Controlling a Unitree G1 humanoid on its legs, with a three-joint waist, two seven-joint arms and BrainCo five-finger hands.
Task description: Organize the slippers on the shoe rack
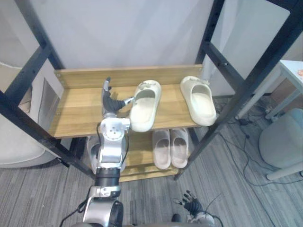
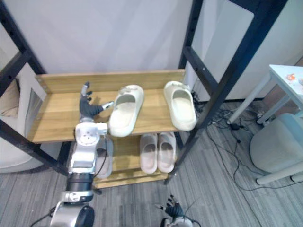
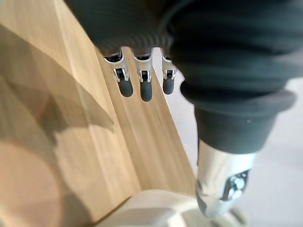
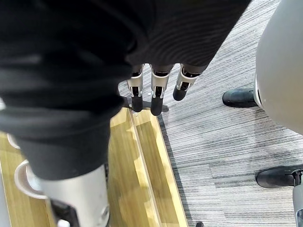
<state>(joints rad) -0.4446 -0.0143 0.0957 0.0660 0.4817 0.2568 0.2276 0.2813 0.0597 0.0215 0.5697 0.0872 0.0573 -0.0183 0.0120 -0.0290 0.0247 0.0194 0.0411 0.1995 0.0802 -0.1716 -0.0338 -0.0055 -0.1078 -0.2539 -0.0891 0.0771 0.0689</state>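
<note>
- Grey striped carpet (image 1: 227, 179) and a white wall lie behind the shoe rack (image 1: 75, 106), which has black metal posts and wooden shelves.
- On the upper shelf stand two cream slippers, well apart, both with toes toward the wall and heels at the front edge.
- The left cream slipper (image 1: 144, 105) leans slightly off square. The right cream slipper (image 1: 199, 99) sits near the rack's right post.
- On the lower shelf a paler pair of slippers (image 1: 169, 146) lies side by side, touching.
- The left hand (image 1: 110, 103) rests over the upper shelf just beside the left cream slipper. Its fingers are straight and point toward the wall, and it holds nothing. Its thumb stretches toward that slipper's side (whether it touches, I cannot tell).
- The right hand (image 1: 191, 206) hangs low in front of the rack, with its fingers (image 4: 156, 99) relaxed and holding nothing.
- A white side table (image 1: 293, 71) and a grey rounded seat (image 1: 284, 142) stand to the right.
</note>
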